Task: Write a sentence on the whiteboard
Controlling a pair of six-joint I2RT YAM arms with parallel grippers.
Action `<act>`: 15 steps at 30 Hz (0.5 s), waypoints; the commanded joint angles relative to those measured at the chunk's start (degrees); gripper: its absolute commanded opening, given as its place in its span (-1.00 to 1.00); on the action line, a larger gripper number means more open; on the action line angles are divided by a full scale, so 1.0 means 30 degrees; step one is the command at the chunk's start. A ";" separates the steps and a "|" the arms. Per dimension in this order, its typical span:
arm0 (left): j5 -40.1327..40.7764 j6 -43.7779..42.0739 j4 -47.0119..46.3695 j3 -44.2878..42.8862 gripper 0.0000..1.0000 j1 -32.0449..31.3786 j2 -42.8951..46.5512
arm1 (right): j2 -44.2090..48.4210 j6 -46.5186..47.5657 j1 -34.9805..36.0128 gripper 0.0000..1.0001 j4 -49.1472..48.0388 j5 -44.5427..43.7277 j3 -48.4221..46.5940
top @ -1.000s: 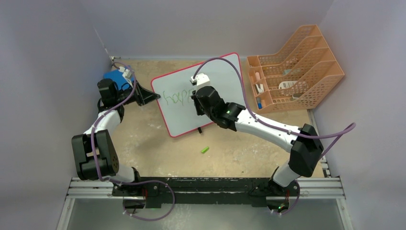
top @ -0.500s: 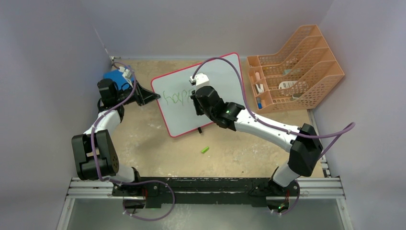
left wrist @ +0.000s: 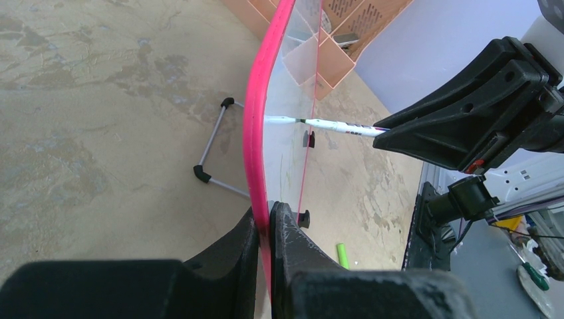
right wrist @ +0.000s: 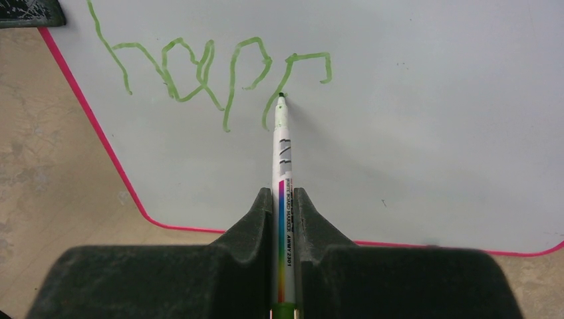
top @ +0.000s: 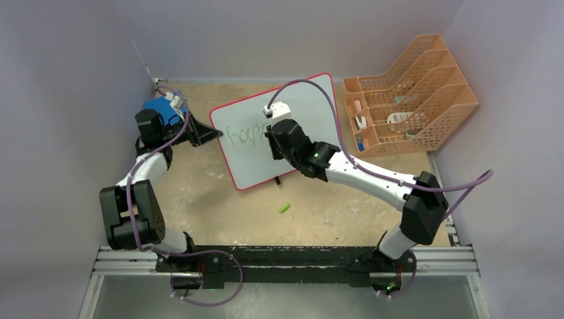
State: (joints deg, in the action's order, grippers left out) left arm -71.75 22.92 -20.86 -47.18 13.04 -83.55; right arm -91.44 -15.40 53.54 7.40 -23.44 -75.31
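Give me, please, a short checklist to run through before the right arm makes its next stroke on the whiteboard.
1. Left gripper clamped on the whiteboard rim: ok.
2. Marker gripped in the right gripper, pointing straight out: ok.
3. Marker tip touching the board on the last green stroke: ok.
4. Sentence finished: not ok, only "hap" and a partly drawn letter show.
5. Blank board to the right of the writing for more letters: ok.
6. Small green piece on the table apart from both arms: ok.

Green "happ" (right wrist: 229, 100) — on whiteboard (right wrist: 432, 133)
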 commanded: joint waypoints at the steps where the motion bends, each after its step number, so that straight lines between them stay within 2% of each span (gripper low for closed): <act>1: -0.0140 -0.0813 0.0040 -0.0362 -1.00 -0.0332 0.0457 | 0.0255 0.0063 -0.0461 -1.00 0.0097 -0.0944 -0.0481; 15: -0.0138 -0.0842 0.0040 -0.0367 -1.00 -0.0332 0.0516 | 0.0566 0.0137 -0.0934 -1.00 0.0113 -0.1114 -0.0334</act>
State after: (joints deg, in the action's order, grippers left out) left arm -71.50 22.90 -20.84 -47.18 13.04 -83.53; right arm -91.00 -15.38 52.07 7.53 -23.51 -75.31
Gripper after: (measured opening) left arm 0.062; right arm 0.104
